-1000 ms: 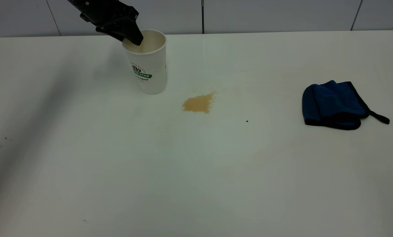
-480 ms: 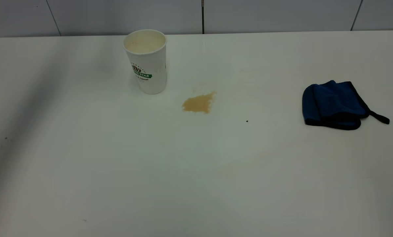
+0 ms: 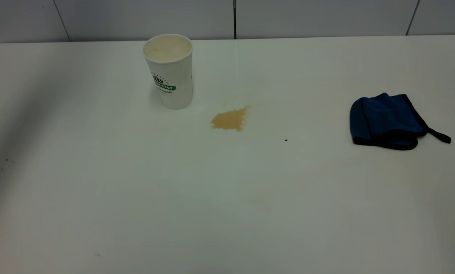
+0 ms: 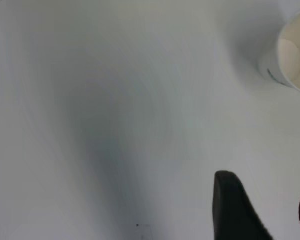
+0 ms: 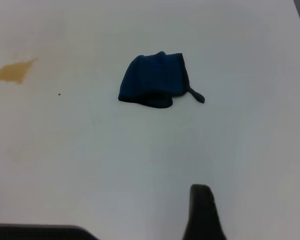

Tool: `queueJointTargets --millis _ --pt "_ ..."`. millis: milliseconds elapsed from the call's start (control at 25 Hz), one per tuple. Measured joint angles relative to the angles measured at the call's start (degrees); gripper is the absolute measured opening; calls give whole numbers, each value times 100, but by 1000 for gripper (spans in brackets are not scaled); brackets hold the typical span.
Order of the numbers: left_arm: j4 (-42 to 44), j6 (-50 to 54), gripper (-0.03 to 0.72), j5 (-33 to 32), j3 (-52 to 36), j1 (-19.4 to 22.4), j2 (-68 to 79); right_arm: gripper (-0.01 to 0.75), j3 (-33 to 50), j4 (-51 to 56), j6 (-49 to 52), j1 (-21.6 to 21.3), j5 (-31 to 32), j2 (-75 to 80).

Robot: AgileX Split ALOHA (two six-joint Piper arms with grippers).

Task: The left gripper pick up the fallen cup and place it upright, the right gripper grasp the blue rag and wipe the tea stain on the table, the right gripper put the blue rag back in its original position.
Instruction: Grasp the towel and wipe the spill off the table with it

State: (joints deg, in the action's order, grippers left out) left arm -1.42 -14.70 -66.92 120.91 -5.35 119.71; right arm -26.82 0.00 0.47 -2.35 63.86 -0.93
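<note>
Your cup (image 3: 169,70) already stands upright left of centre toward the back of the table (image 3: 136,198), mouth up, so the step in hand looks like the rag (image 3: 387,121) pickup. The left gripper (image 4: 262,210) is out of the exterior view; its wrist camera shows two dark fingers with a gap between them, apart and holding nothing, well away from the cup. Only one finger of the right gripper (image 5: 202,212) shows in its own view, but it is spread open. The rag lies at the right side of the table, well apart from the stain (image 3: 230,119), which sits just beside the cup. It is folded, its long axis running roughly left to right in the exterior view, with the loop tag (image 3: 439,136) pointing right. Come down over the thick middle of the fold, fingers spread across the short width, and avoid the tag, since a pinch there would likely let the cloth dangle and wipe poorly.
</note>
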Motion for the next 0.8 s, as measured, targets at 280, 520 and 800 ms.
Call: queueJointTargets --millis 280,520,800 --pt "396 800 243 0 -970 21 -1155 563 0 0 0 0 0 0" --pt "653 833 228 0 -2762 21 -2593 563 0 0 0 0 0 0" --pt "735 1066 232 0 -4392 21 -3954 563 0 0 0 0 0 0"
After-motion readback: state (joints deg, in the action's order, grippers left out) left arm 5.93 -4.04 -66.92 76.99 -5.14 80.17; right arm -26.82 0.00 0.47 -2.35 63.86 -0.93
